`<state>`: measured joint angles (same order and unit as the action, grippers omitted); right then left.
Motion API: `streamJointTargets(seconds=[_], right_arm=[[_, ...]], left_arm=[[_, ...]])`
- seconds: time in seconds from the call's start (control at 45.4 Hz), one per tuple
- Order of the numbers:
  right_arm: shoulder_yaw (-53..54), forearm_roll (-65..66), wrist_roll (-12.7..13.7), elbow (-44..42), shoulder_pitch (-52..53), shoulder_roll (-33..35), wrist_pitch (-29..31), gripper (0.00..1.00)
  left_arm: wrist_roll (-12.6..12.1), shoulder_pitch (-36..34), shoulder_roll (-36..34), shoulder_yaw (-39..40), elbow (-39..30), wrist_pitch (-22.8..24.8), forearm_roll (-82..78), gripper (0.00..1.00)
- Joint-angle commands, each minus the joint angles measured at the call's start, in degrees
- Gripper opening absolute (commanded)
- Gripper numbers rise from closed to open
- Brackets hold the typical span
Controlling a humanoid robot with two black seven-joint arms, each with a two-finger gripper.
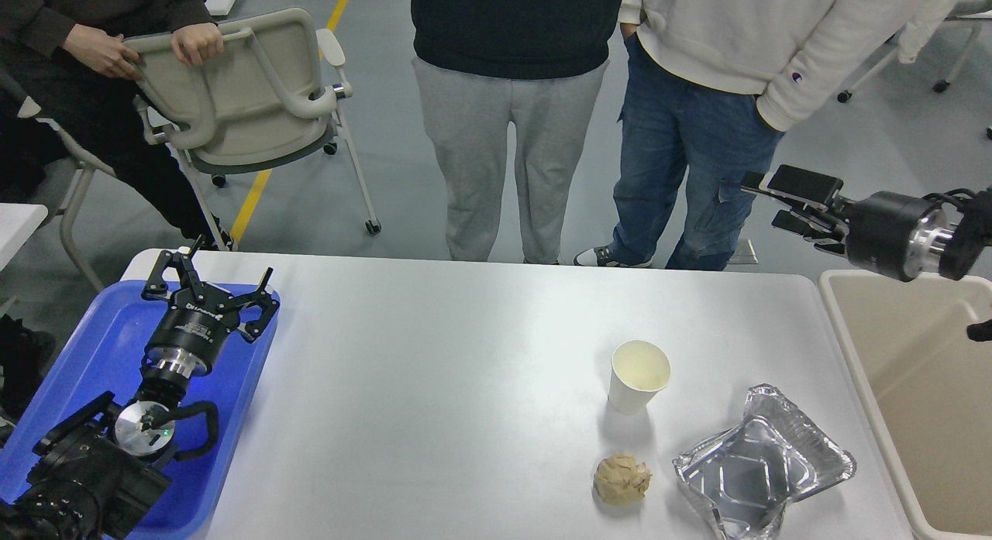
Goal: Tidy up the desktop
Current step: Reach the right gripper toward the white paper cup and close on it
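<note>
The white-grey desktop (465, 385) carries a white paper cup (639, 373), a crumpled brown paper ball (621, 479) and a dented foil tray (763, 472), all at the right front. My left gripper (211, 276) is open and empty over the blue tray (85, 346) at the left edge. My right gripper (787, 205) is raised above the table's far right corner and points left. Its fingers stand apart with nothing between them. It is well above and behind the cup.
A beige bin (914, 416) stands off the table's right edge. Two people (527, 137) stand close behind the far edge. A third person holds a tilted chair (240, 91) at the back left.
</note>
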<state>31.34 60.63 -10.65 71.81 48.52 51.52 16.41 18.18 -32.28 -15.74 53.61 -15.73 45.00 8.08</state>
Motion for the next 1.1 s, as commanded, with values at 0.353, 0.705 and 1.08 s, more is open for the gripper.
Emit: streamJointTargets(seconds=[0.353,0.705,1.08], right_arm=[[-14.3,30.3,-1.2,5.7,5.2,-5.6,-0.6,1.0],[-23.2,31.2,-1.0,-5.7,5.4,-16.8,-2.6,1.0],[-27.6,30.8,-1.8,-13.8,4.7,-23.0,-6.7,1.0]], left_arm=[[0.0,-0.1,0.0,0.0,0.0,0.0,0.0,1.0],[0.0,-0.1,0.0,0.0,0.0,0.0,-0.1,1.0],[0.0,-0.1,0.0,0.0,0.0,0.0,-0.1,1.0]])
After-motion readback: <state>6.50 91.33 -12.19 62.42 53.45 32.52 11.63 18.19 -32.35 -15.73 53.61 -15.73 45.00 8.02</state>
